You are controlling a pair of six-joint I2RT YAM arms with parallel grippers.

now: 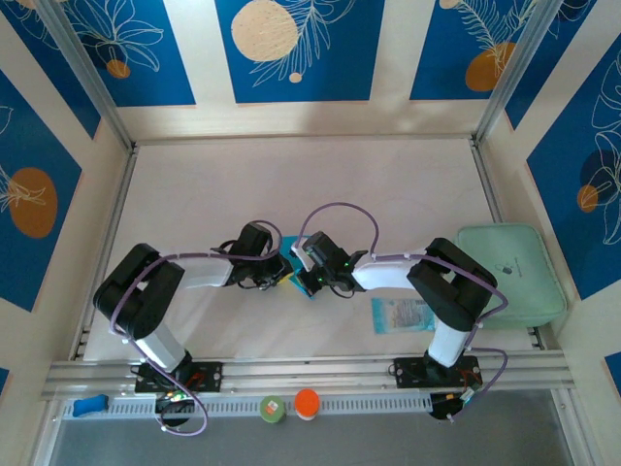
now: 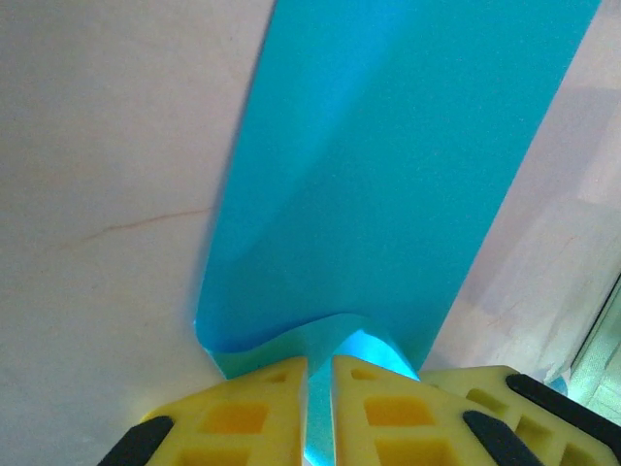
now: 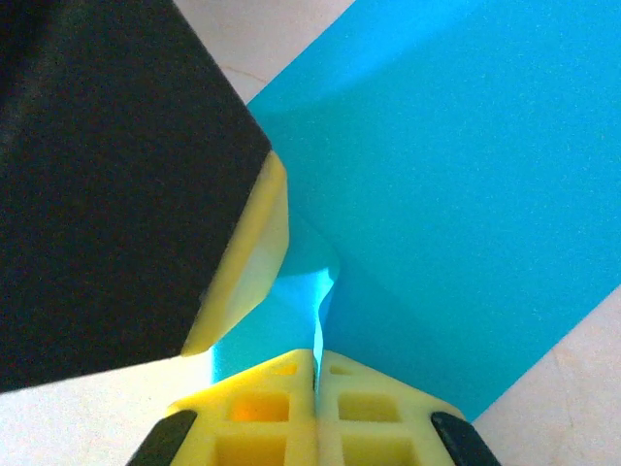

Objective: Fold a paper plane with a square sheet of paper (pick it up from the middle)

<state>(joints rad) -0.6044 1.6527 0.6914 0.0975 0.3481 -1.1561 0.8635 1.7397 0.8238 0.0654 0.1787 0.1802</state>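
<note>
At the centre of the top view, both arms converge over the pale table, wrists close together, with only slivers of cyan showing around their fingers. The square sheet of paper lies there, under and between the two grippers. Left gripper: clenched to a narrow slit, with a pinched-up ridge of the sheet running between its yellow fingers at the bottom of its own frame. The rest of the sheet spreads away toward the top of that frame. Right gripper: clamped fully together on a raised wrinkle of the same sheet at the bottom of its frame, with a finger of the left gripper just beside it at left centre. Apart from this pinch and a soft diagonal buckle, the sheet appears folded into a narrower strip; no nose or wing is evident. Assessment: folding is under way, with the grippers working at the near end of the folded sheet. The next move calls for the right gripper to let go while the left stays at the paper, since thin paper held at two close points may tear or crumple, followed by a further fold with the edges aligned. A mint-green pad and a printed packet lie at the right of the top view, well apart from the work.
</note>
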